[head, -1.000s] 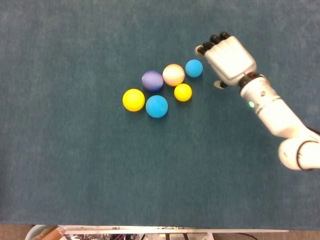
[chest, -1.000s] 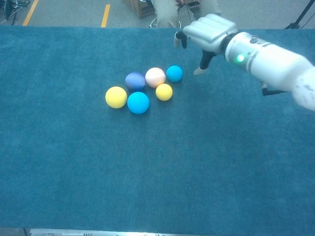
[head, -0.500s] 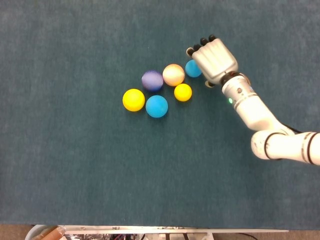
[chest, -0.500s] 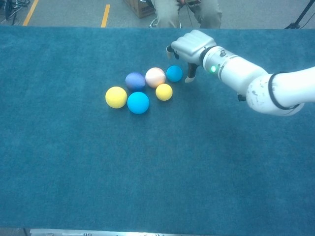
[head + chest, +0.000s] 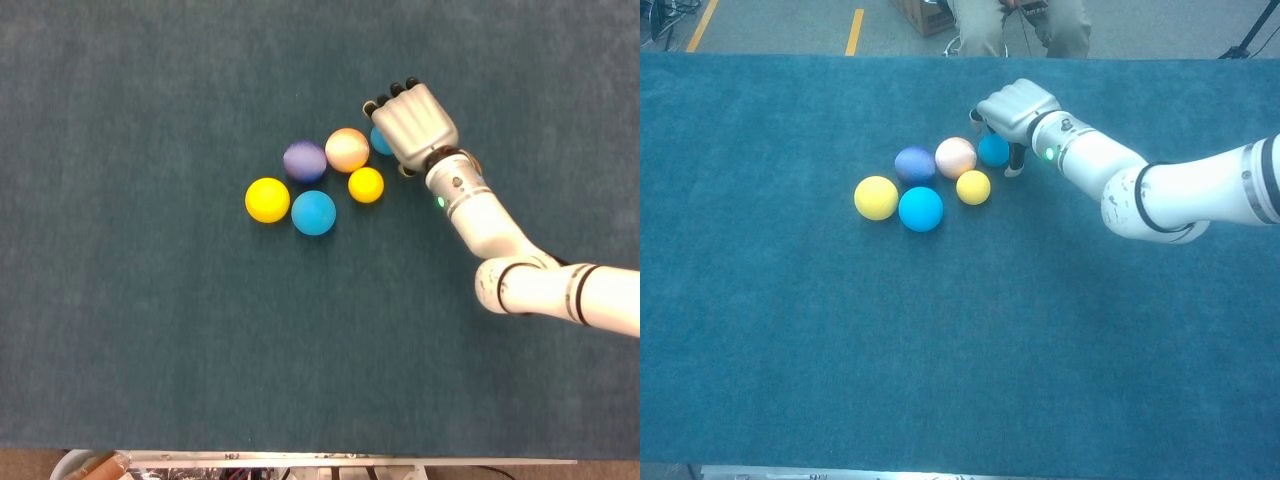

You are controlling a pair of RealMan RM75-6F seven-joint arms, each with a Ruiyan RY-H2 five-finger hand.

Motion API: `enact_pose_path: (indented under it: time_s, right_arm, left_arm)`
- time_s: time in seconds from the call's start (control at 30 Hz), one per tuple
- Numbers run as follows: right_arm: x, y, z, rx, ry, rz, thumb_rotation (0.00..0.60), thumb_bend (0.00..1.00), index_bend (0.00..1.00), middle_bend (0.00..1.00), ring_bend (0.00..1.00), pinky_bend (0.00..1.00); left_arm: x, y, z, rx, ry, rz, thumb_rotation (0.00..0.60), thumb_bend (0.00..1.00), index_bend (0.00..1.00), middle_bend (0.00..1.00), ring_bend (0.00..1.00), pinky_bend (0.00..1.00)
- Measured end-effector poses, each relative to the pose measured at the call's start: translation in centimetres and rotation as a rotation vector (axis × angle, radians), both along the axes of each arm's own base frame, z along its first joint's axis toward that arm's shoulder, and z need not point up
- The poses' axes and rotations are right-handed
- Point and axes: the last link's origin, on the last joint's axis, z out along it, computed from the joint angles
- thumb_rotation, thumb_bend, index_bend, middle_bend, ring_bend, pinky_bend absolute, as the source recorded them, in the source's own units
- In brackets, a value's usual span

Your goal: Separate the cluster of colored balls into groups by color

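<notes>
Several balls lie clustered on the teal table. A purple ball (image 5: pixel 304 160) (image 5: pixel 914 164) touches a peach-orange ball (image 5: pixel 347 149) (image 5: pixel 956 157). In front of them sit a large yellow ball (image 5: pixel 267 200) (image 5: pixel 876 197), a large blue ball (image 5: pixel 314 212) (image 5: pixel 921 208) and a small yellow ball (image 5: pixel 366 184) (image 5: pixel 973 187). A small blue ball (image 5: pixel 378 140) (image 5: pixel 993 150) rests at the cluster's right end, half hidden in the head view. My right hand (image 5: pixel 412 125) (image 5: pixel 1015 105) arches over it, fingers on its far side, thumb down at its right, holding nothing. The left hand shows in neither view.
The table's far edge (image 5: pixel 790 55) runs along the top of the chest view, with a floor and a seated person's legs (image 5: pixel 1012 20) beyond it. The near edge (image 5: pixel 300 458) shows at the bottom of the head view. Bare cloth surrounds the cluster.
My right hand has travelled left from beside the small blue ball until it now covers it. None of the balls has moved.
</notes>
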Motion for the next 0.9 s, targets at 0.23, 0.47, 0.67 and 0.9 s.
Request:
enact_pose_path:
  time_s: [0.23, 0.47, 0.67, 0.9]
  right_arm:
    - [-0.1, -0.1, -0.6, -0.01, -0.011, 0.001, 0.6, 0.25, 0.33, 0.4, 0.22, 0.24]
    - [-0.5, 0.0, -0.9, -0.009, -0.022, -0.001, 0.6, 0.28, 0.36, 0.45, 0.25, 0.24]
    - [-0.9, 0.3, -0.4, -0.008, -0.043, 0.014, 0.6, 0.29, 0.41, 0.52, 0.29, 0.25]
    - [-1.3, 1.1, 1.4, 0.0, -0.084, 0.04, 0.6, 0.29, 0.43, 0.55, 0.3, 0.25]
  left_arm:
    - [-0.2, 0.1, -0.1, -0.002, -0.005, 0.004, 0.6, 0.34, 0.27, 0.27, 0.24, 0.2]
    - [-0.4, 0.1, 0.0, 0.002, -0.008, 0.006, 0.6, 0.34, 0.27, 0.27, 0.24, 0.2]
    - [-0.5, 0.1, 0.0, 0.002, -0.012, 0.003, 0.6, 0.34, 0.27, 0.27, 0.24, 0.2]
    - [-0.4, 0.2, 0.0, 0.003, -0.01, -0.006, 0.6, 0.34, 0.27, 0.27, 0.24, 0.2]
